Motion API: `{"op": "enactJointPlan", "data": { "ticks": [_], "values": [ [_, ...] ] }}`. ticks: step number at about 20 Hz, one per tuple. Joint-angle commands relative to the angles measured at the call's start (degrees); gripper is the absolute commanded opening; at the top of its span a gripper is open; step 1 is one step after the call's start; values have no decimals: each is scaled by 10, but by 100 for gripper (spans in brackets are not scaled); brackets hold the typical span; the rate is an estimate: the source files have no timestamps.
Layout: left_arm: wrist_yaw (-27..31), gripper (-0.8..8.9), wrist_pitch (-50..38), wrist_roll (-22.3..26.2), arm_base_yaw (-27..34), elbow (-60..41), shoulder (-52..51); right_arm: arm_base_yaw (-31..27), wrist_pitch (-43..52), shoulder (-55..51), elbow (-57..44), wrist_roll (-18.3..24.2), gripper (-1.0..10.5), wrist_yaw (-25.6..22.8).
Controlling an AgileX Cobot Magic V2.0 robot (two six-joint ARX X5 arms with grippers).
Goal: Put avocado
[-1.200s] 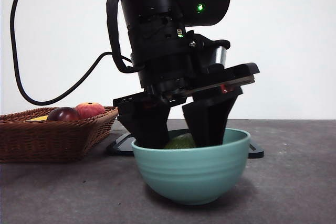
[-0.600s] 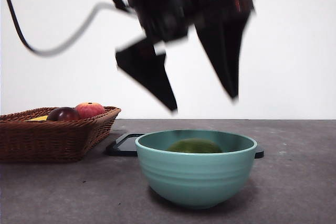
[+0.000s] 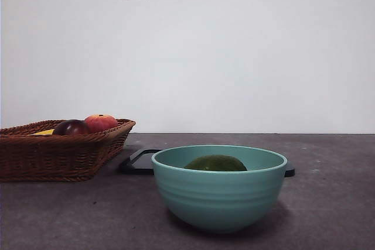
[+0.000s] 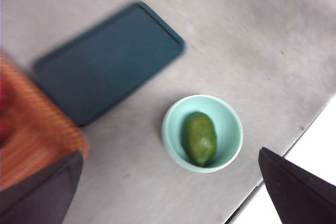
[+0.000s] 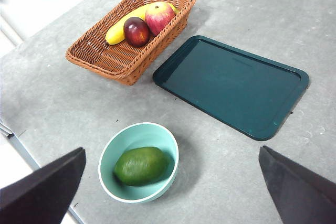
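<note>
1. The avocado lies on its side in the bowl, near the worktop's front edge, so the placing looks done.
2. Both end effectors hang high above it, well apart from the fruit. The left end effector and the right end effector each show jaws spread wide and holding nothing.
3. The avocado's long axis runs roughly level across the bowl; which arm is nearer is hard to judge, as the left wrist view is blurred.
4. A second ago an end effector stood in the bowl with its jaws either side of the avocado; half a second ago it was above the bowl; now the front view shows no arm.
5. The bowl has shifted slightly to the right; the basket and tray are unmoved.
</note>
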State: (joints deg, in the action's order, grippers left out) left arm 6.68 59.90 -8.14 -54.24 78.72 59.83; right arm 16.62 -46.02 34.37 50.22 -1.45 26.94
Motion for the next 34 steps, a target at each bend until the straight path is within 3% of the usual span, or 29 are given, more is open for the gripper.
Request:
{"op": "enactJointPlan", "data": {
  "ticks": [1, 5, 10, 13, 24, 34],
  "values": [
    [19, 562, 35, 10, -5, 13, -58, 3, 5, 3, 10, 4, 572, 1],
    [27, 562, 75, -5, -5, -12, -185, 3, 6, 3, 10, 4, 572, 1],
    [42, 562, 84, -14, -5, -117, -359, 3, 6, 3, 10, 4, 572, 1],
    [42, 562, 91, -20, -5, -162, -409, 3, 6, 3, 10, 4, 572, 1],
    [42, 562, 69, -17, -5, -181, -416, 8, 19, 20, 10, -1, 572, -14],
    [42, 562, 60, -17, -5, -180, -416, 105, 69, 254, 25, -76, 572, -22]
  ]
}}
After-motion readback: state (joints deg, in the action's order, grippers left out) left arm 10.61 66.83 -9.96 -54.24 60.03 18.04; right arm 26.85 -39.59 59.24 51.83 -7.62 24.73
